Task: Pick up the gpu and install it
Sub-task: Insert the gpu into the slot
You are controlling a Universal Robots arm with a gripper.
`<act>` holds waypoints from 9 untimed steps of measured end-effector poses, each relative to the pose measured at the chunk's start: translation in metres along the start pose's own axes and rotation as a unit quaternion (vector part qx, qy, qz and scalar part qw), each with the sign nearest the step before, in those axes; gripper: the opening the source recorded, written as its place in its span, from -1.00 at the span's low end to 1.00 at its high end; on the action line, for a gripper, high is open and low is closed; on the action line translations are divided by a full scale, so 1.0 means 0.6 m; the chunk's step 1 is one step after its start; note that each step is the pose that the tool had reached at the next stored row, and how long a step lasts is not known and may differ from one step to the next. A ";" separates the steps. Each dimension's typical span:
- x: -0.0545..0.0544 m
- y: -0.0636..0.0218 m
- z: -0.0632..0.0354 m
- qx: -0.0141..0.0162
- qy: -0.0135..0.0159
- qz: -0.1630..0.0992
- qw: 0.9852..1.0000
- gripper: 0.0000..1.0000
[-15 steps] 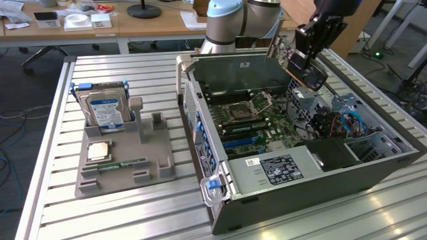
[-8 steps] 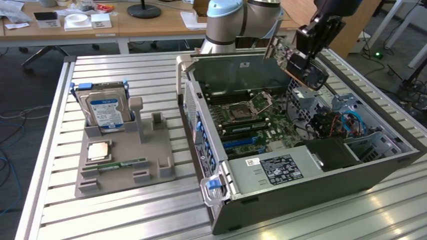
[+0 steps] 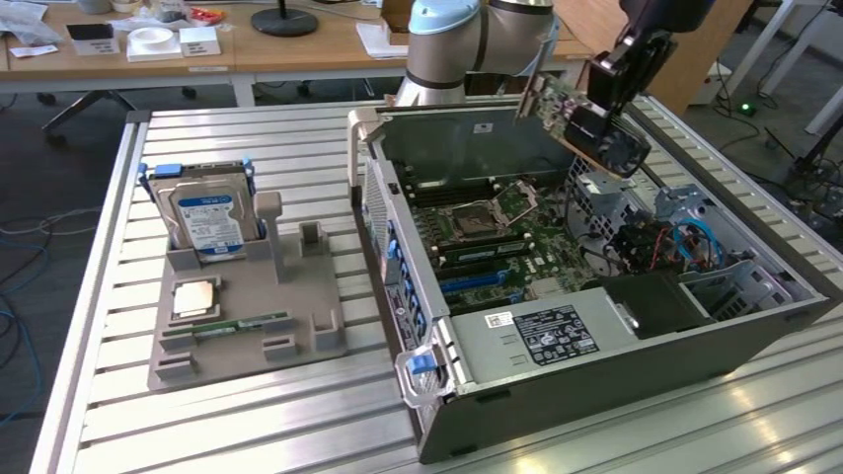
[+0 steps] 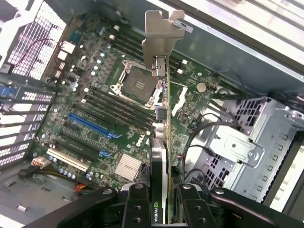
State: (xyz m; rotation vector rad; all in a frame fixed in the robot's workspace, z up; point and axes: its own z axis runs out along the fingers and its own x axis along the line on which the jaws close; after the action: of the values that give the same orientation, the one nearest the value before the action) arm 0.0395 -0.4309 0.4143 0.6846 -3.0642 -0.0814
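Install step in hand — the claw [image 4: 159, 204] grips the gpu [image 3: 595, 123], tilted above the open computer case [image 3: 633, 380] in the exterior view's upper right. Not yet seated — seating calls for its edge squared over the blue slot [image 4: 92, 124].

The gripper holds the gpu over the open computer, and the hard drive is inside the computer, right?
No. The gripper holds the gpu over the computer, but the exterior view shows the hard drive outside it, standing in the grey holder.

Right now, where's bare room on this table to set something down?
Bare slats lie in front of the gray holder, at the near edge of the table, and behind the hard drive. The strip between holder and computer case is narrow. Inside the case is crowded, the gpu held above it.
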 end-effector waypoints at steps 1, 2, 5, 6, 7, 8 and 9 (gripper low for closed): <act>0.000 0.000 0.000 0.000 0.000 -0.006 1.000 -0.47; 0.000 0.000 0.000 0.000 0.001 -0.013 1.000 -0.47; 0.000 0.000 0.000 0.000 0.002 -0.031 1.000 -0.47; 0.000 0.000 0.000 0.000 0.002 -0.037 0.999 -0.47; 0.000 0.000 0.000 0.000 0.002 -0.043 0.999 -0.47; 0.000 0.000 0.000 -0.001 0.003 -0.049 0.999 -0.47; 0.000 0.000 0.000 -0.001 0.003 -0.055 0.998 -0.47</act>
State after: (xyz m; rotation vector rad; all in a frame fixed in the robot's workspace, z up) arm 0.0395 -0.4308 0.4143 0.8523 -3.0188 -0.0811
